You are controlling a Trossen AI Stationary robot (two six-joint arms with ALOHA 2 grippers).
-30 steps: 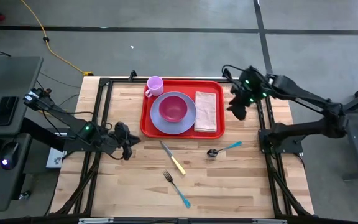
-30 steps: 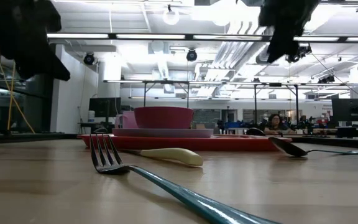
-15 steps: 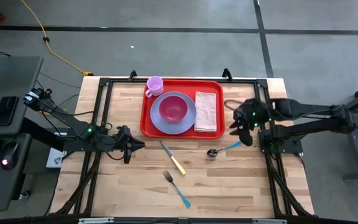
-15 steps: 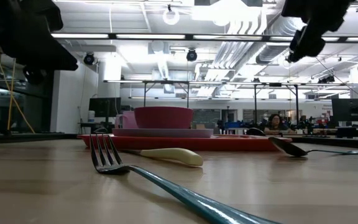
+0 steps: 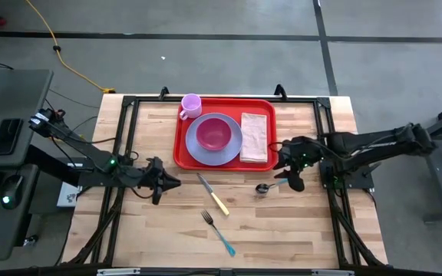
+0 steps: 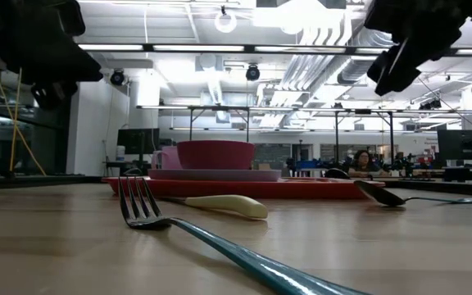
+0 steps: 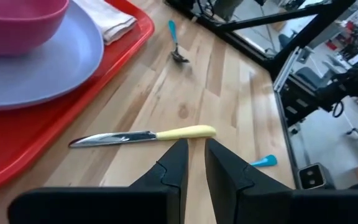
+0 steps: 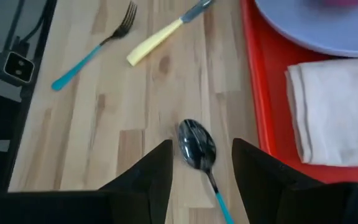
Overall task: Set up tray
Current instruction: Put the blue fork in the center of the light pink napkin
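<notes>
Teal-handled spoon (image 8: 199, 154) is straddled from above by the right gripper (image 8: 201, 171), jaws partly open, presumably for transfer onto the red tray (image 5: 181, 149).

The tray (image 5: 225, 132) is a flat red rectangle with rounded corners and a low rim. It lies level at the far middle of the worktop (image 5: 167, 230). It looks like plastic.
</notes>
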